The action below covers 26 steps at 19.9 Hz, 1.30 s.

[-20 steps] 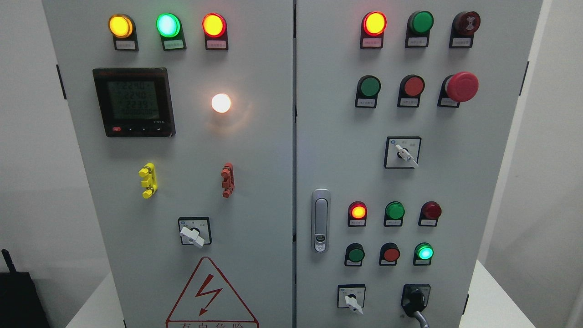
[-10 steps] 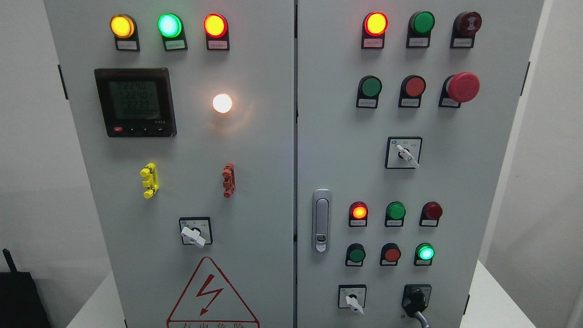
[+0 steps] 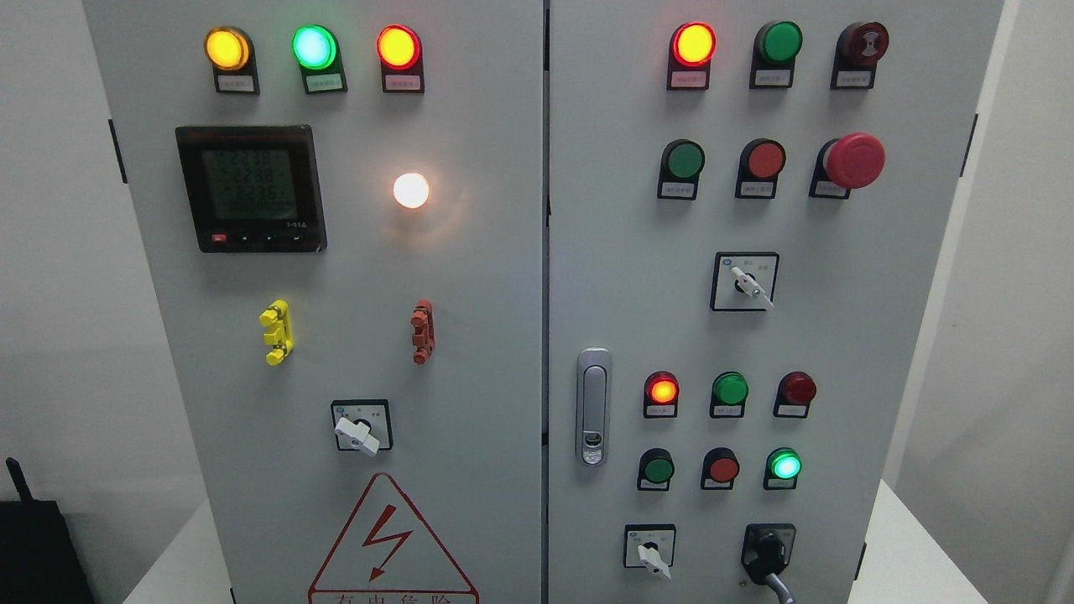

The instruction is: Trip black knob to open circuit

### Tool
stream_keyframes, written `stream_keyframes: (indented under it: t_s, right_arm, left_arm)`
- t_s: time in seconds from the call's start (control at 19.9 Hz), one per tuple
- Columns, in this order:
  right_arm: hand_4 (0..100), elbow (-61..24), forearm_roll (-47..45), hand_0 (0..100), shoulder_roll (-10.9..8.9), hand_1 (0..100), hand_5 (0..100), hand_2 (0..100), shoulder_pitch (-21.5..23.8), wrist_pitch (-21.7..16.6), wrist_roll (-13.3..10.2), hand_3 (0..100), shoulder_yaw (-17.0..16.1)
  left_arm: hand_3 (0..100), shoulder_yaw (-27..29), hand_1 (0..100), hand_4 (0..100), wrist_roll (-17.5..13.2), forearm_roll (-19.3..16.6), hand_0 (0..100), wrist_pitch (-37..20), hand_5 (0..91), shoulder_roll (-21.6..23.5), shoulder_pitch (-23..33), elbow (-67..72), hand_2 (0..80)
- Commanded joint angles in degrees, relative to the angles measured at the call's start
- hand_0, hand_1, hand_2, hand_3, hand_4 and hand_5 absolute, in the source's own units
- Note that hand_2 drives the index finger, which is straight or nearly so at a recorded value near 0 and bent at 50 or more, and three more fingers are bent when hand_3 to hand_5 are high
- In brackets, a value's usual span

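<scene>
Head view. Facing a grey cabinet (image 3: pixel 470 277) with two doors. Neither hand showing anywhere in frame, so no telling how the fingers are set.

Left door: showing three lamps glowing along the top, yellow (image 3: pixel 226 48), green (image 3: pixel 314 47) and red (image 3: pixel 398 46), each over a small label too blurred for reading. Below them, a black meter (image 3: pixel 250 188) displaying three rows of digits, roughly 223x, last figures not legible. Beside it, a white lamp (image 3: pixel 411 190) shining. Lower down, a yellow clip (image 3: pixel 276 332) and a red clip (image 3: pixel 422 332) sitting well apart, then a white-handled switch (image 3: pixel 359 429) pointing down-right. At the bottom edge, a red warning triangle (image 3: pixel 391 545) with a lightning bolt; characters beneath it cut off by the frame.

Right door: carrying a red lamp (image 3: pixel 694 44) glowing top left, a red mushroom button (image 3: pixel 854 159) at the right, a white-handled selector (image 3: pixel 746 283) mid-door, and a metal latch (image 3: pixel 592 407) near the left edge. Lower rows showing one small red lamp (image 3: pixel 662 390) and one small green lamp (image 3: pixel 785 464) lit.

Black knob (image 3: pixel 767 550) sitting at the bottom right of the right door, on a black plate, just right of a small white switch (image 3: pixel 649 553); a grey cable hanging below it. Nothing touching the knob.
</scene>
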Motion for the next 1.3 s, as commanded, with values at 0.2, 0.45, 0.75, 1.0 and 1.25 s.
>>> stream_keyframes:
  t_s: [0.2, 0.45, 0.75, 1.0, 1.25]
  right_arm:
    - [100, 0.8, -0.2, 0, 0.78, 0, 100, 0, -0.2, 0.3, -0.3, 100, -1.0]
    - [100, 0.8, -0.2, 0, 0.69, 0, 100, 0, -0.1, 0.3, -0.3, 100, -1.0]
    - [100, 0.7, -0.3, 0, 0.69, 0, 100, 0, 0.0, 0.3, -0.4, 100, -1.0]
    - [100, 0.4, -0.3, 0, 0.87, 0, 100, 0, 0.2, 0.3, -0.5, 100, -1.0]
    - [100, -0.4, -0.4, 0, 1.05, 0, 100, 0, 0.5, 0.1, -1.6, 100, -1.0]
  left_arm:
    - [0, 0.0, 39, 0, 0.0, -1.3, 12, 0.0, 0.0, 0.0, 0.0, 0.0, 0.0]
    - [0, 0.0, 39, 0, 0.1, -1.3, 12, 0.0, 0.0, 0.0, 0.0, 0.0, 0.0]
    - [0, 0.0, 39, 0, 0.0, -1.3, 12, 0.0, 0.0, 0.0, 0.0, 0.0, 0.0]
    - [0, 0.0, 39, 0, 0.0, -1.3, 12, 0.0, 0.0, 0.0, 0.0, 0.0, 0.0]
    - [0, 0.0, 39, 0, 0.0, -1.3, 12, 0.0, 0.0, 0.0, 0.0, 0.0, 0.0]
